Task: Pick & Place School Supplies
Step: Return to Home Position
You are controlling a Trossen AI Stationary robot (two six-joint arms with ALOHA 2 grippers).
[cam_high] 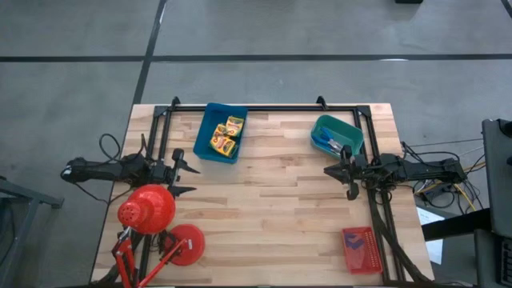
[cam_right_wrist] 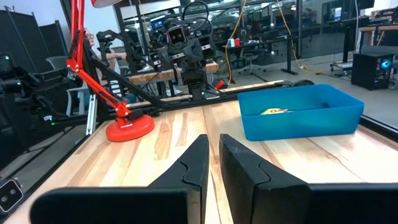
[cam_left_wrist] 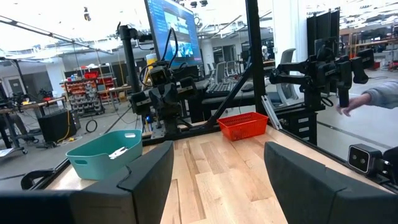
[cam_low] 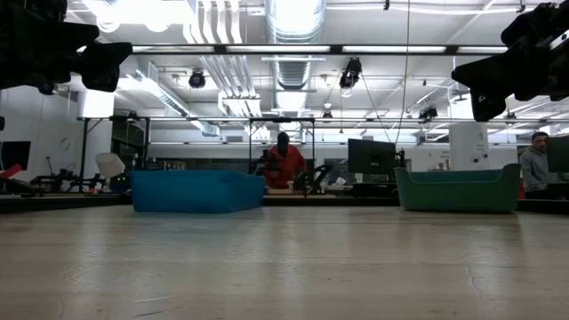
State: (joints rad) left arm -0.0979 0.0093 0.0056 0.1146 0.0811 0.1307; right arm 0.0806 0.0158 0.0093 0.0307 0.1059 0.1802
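High view, looking down: yellow crayon boxes [cam_high: 226,136] lie in the blue tray [cam_high: 206,132] at the table's far edge. Blue-handled scissors [cam_high: 330,144] lie in the teal tray [cam_high: 336,120] to its right. A red basket [cam_high: 360,240] sits at the near right; its contents are too small to tell. The left gripper [cam_left_wrist: 217,163] hovers empty with fingers spread wide. The right gripper [cam_right_wrist: 214,152] hovers empty with fingers almost together. Sorting looks finished. The arms seem to be parking, and the next move only calls for settling at rest.
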